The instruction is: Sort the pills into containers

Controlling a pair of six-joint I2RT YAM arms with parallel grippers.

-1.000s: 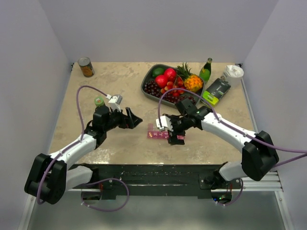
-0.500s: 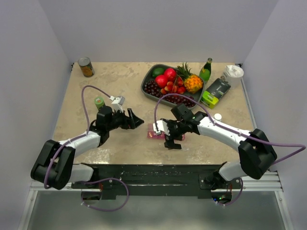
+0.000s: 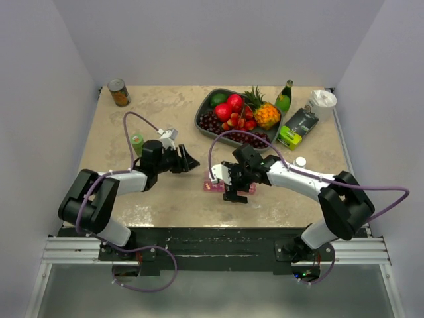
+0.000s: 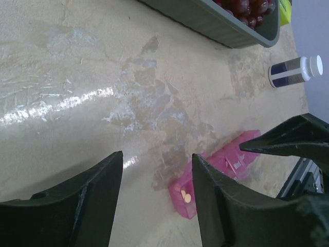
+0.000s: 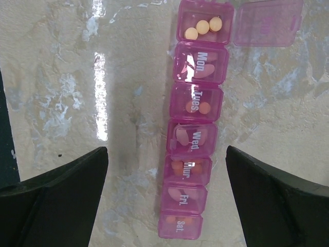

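Nearest the arms' bases, the containers [image 5: 195,128] lay flat on the surface as one pink strip, a little in from the near edge. The end compartment stood open, its lid [image 5: 264,23] folded out to the side, with three pale orange pills [image 5: 203,27] inside. The six lids marked Mon. to Sat. were shut. Orange pills showed through the Tues. and Thur. lids, but what the others held could not be made out. By that, the sorting looked well along, with the open compartment probably the one in hand and its lid not yet closed. No loose pills showed on the surface.

The right gripper [image 5: 167,154] hung over the strip with its jaws spread wide and empty. The strip ran lengthwise between the two fingers, touching neither.

Slightly farther in, the left gripper [image 4: 157,159] had its jaws apart with nothing between them. The containers [image 4: 226,164] lay just ahead of its fingertips, open end toward them, clear of both.

Beyond were a white-capped [image 3: 301,161], dark-banded bottle [image 4: 295,71] standing upright and the grey fruit tray [image 3: 201,123].
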